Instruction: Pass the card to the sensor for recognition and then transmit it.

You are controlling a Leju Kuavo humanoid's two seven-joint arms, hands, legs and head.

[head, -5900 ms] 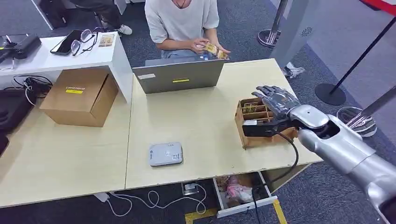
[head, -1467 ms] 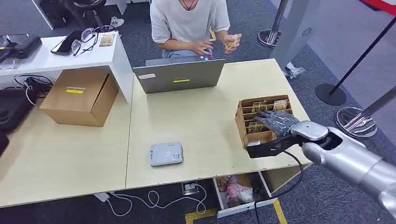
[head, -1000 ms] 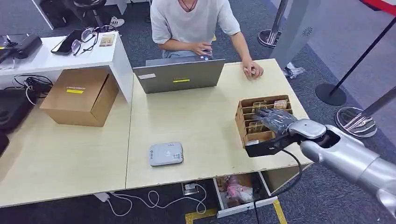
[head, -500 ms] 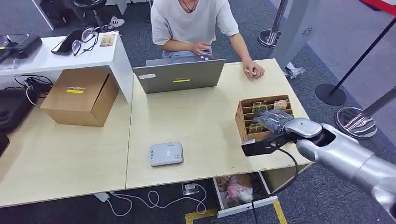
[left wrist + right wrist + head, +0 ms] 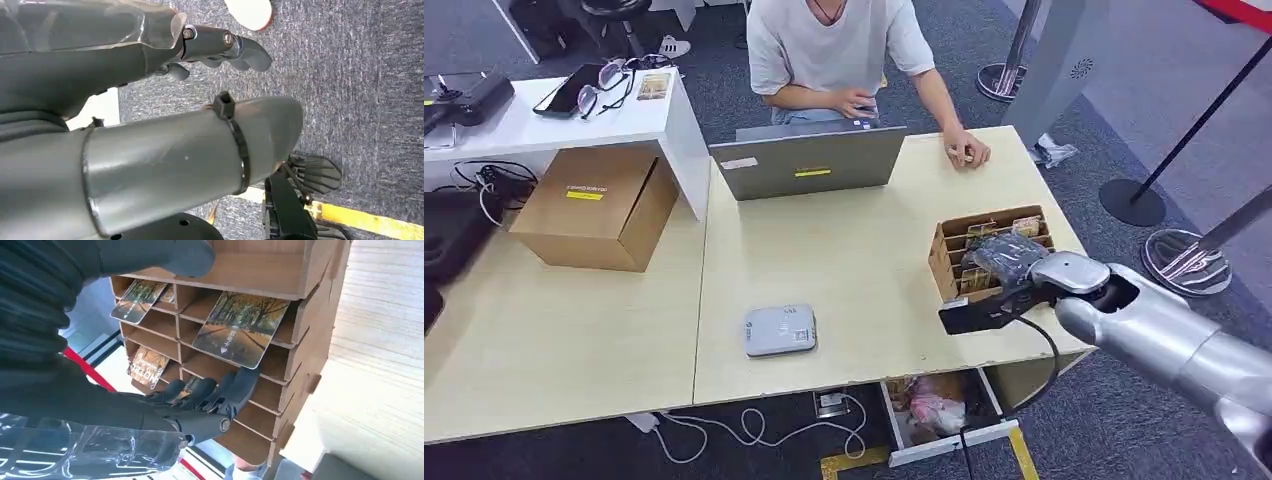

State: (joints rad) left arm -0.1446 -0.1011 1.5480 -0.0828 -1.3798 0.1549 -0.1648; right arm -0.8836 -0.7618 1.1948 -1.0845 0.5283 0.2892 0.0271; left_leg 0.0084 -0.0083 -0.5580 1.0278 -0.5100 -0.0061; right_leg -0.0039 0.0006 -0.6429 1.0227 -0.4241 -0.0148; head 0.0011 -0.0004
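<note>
Since a second ago your right hand (image 5: 1006,257) has sunk lower into the wooden card rack (image 5: 946,262), fingers (image 5: 235,390) spread under a forest-print card (image 5: 240,327), gripping nothing yet.

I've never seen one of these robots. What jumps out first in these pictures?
The silver right arm ending in a dark right hand, reaching into a wooden rack of picture cards at the table's right edge. Across the table a person sits behind a laptop, and a small grey sensor lies near the front.
</note>
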